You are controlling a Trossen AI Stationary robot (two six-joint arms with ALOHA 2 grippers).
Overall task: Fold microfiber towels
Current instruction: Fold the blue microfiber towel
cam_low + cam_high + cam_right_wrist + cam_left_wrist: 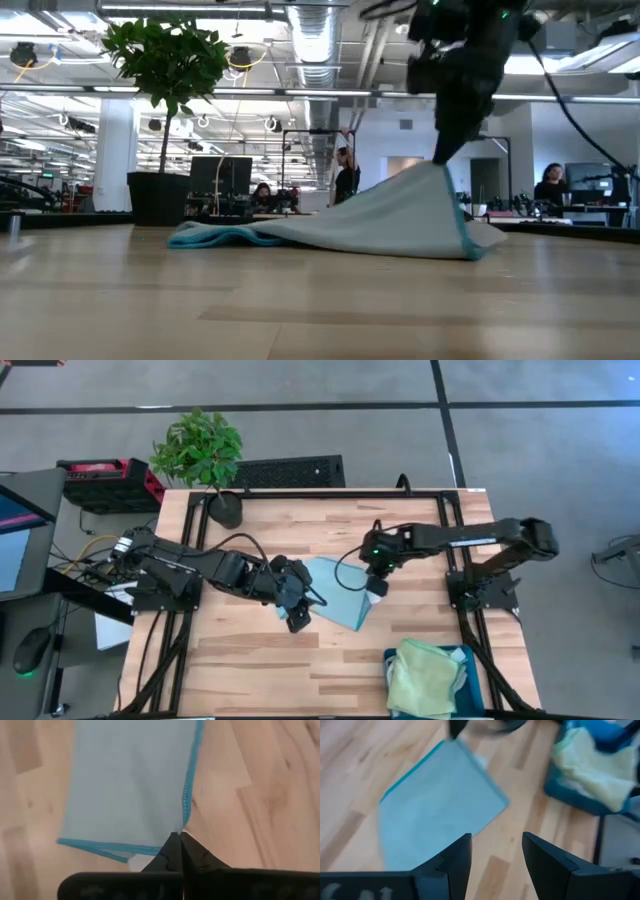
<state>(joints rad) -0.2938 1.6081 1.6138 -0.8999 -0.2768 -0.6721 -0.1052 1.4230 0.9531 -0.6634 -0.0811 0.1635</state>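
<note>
Right gripper (180,840) pinched shut on light blue towel (132,785) corner; cloth thin, limp, drapes when lifted; left gripper (495,852) spread, waiting beside.

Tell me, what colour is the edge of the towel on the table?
Bright blue stitching on the light blue towel, best seen in the right wrist view.

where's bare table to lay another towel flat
Free: the front-left boards, between the left pincer and the bin; also the back strip between the plant pot and the right arm. Crowded: the middle, where the right pincer pinches the blue towel.
</note>
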